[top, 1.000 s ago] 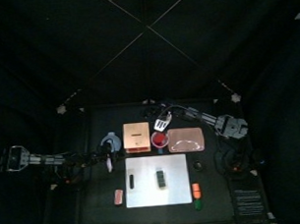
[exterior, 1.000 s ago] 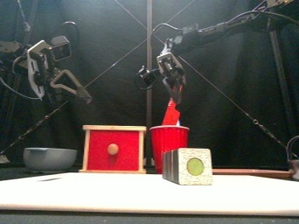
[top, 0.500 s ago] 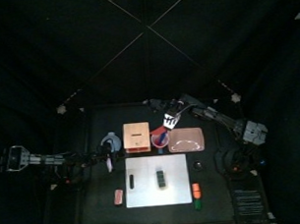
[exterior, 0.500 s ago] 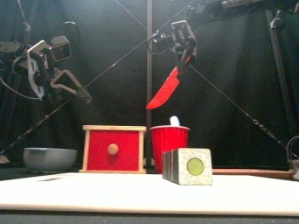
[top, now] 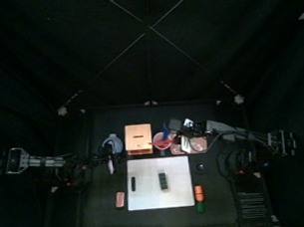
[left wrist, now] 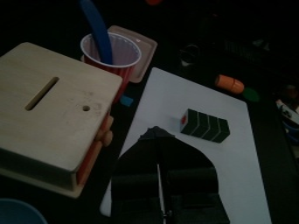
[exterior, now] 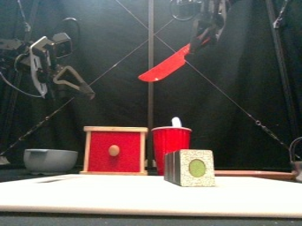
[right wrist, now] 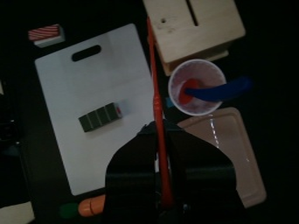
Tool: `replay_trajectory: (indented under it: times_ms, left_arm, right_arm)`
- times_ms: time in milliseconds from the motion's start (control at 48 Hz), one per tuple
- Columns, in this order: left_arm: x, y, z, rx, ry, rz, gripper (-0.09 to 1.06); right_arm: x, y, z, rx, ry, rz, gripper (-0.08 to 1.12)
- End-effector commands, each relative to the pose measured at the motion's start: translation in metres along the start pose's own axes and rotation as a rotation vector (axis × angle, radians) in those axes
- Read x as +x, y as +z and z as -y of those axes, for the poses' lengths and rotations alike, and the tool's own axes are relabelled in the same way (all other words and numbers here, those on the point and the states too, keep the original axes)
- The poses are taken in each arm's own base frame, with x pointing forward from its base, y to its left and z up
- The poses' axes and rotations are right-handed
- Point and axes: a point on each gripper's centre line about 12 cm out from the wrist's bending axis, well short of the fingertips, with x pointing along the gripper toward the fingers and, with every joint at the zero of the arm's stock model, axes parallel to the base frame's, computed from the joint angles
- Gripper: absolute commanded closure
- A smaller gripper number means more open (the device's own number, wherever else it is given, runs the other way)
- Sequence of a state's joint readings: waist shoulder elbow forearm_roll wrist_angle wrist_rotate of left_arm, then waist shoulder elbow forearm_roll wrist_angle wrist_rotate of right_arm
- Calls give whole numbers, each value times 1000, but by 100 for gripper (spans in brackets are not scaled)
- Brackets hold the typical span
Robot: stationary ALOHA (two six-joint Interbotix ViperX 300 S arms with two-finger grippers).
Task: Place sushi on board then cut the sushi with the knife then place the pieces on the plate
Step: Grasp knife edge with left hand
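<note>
The dark green sushi roll lies on the white cutting board, also seen as the sushi roll in the right wrist view. High above the table, my right gripper is shut on the handle of the red knife, whose blade slants down to the left. The red knife runs out between the jaws over the board's edge. The red cup still holds the blue knife. The pink plate lies beside the cup. My left gripper rests shut at the left, near the wooden box.
The wooden box with its red drawer front stands left of the cup, and the blue-grey bowl is further left. An orange toy lies right of the board and a reddish toy lies at its left.
My right gripper has drawn the red knife up out of the cup and carried it higher and to the right. The left arm has not moved.
</note>
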State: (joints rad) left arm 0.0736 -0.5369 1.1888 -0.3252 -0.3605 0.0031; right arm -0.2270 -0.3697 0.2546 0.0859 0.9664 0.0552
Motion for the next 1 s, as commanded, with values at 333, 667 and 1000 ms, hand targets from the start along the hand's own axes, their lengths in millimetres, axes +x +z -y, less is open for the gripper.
replay_trajectory:
  times_ms: [333,667,1000]
  left_arm:
    - [5,29,27,117,-105,77,91]
    - [6,30,54,148,-196,72,36]
    - [32,31,72,154,-215,0,-5]
  right_arm:
    - [21,-85,-11,2,89,226,69]
    - [53,-122,-33,-52,162,291,69]
    - [74,-126,-47,-84,184,262,69]
